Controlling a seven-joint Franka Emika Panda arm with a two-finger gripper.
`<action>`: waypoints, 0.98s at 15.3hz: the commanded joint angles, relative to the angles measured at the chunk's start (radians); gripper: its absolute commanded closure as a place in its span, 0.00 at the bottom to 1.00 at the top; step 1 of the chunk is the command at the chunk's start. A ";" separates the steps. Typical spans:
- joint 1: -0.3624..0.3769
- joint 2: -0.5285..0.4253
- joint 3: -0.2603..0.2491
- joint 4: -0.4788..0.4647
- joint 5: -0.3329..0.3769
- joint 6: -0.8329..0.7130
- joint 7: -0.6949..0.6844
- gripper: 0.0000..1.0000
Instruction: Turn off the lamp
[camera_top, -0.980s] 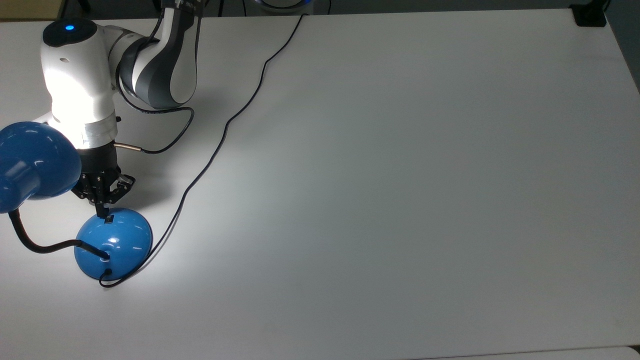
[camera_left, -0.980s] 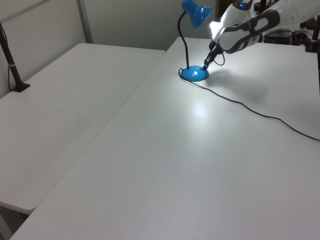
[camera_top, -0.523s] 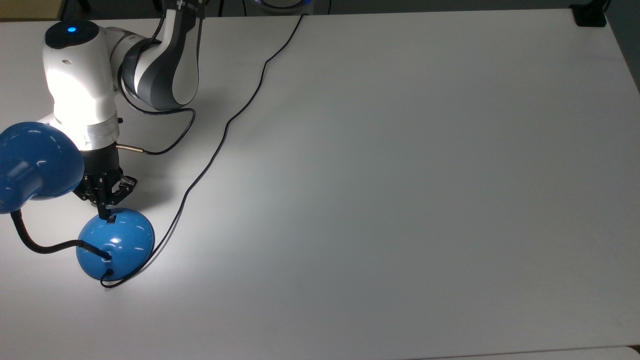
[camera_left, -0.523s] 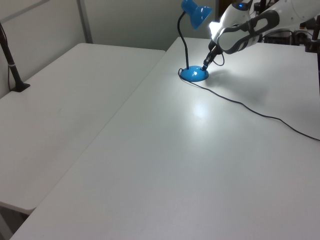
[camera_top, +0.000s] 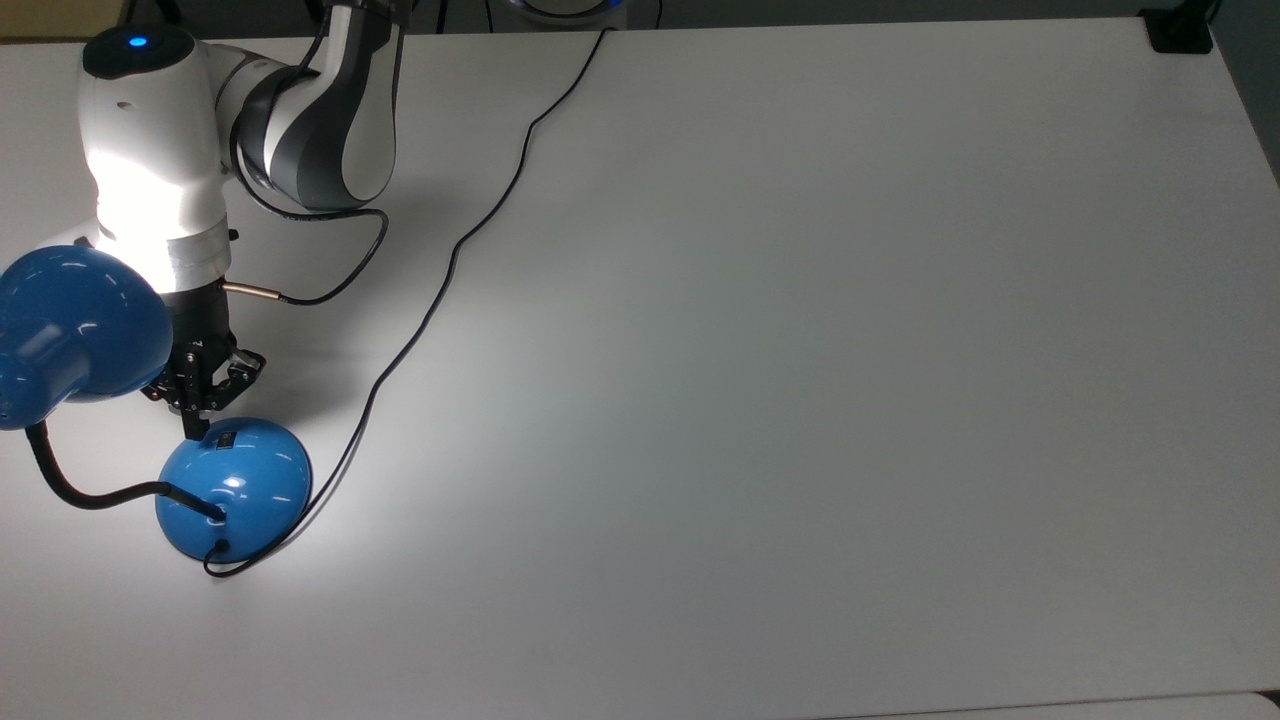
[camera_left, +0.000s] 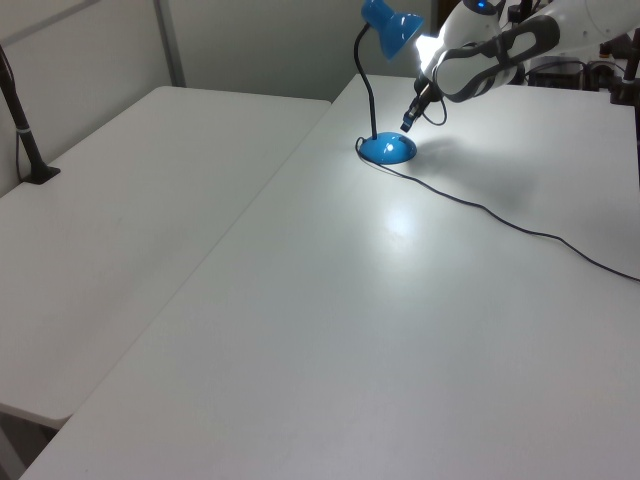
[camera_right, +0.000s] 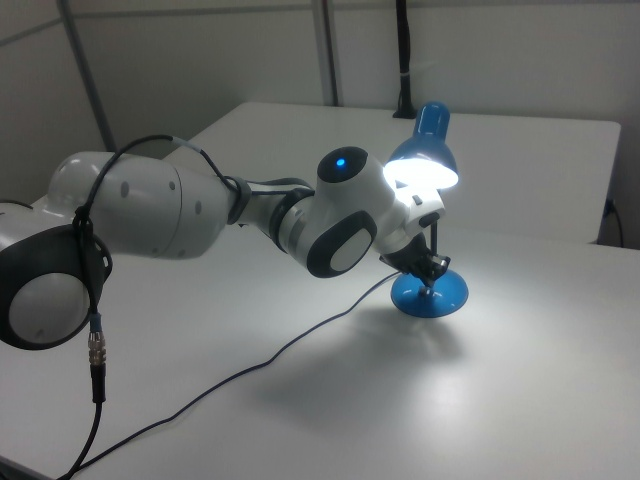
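One lit lamp (camera_top: 233, 485), unlabelled, beneath the pinched-together tool (camera_top: 192, 432).

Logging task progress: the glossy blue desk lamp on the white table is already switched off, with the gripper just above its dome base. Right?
Not quite. The glossy blue desk lamp is lit: the right view shows its shade glowing, and light pools on the white table. The gripper does sit just above the dome base.

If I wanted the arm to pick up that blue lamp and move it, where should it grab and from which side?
Probably the black gooseneck, low down just above the dome base. It is thin enough for two fingers, while the glossy dome and the shade look too wide and slippery. Come in level from the left view's left, away from the cord. The gripper sits on the opposite side.
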 joint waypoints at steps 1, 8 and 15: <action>0.009 -0.017 0.004 -0.031 -0.007 0.014 0.016 1.00; 0.012 0.001 0.010 -0.051 -0.015 0.020 0.014 1.00; 0.012 0.009 0.010 -0.077 -0.049 0.021 0.016 1.00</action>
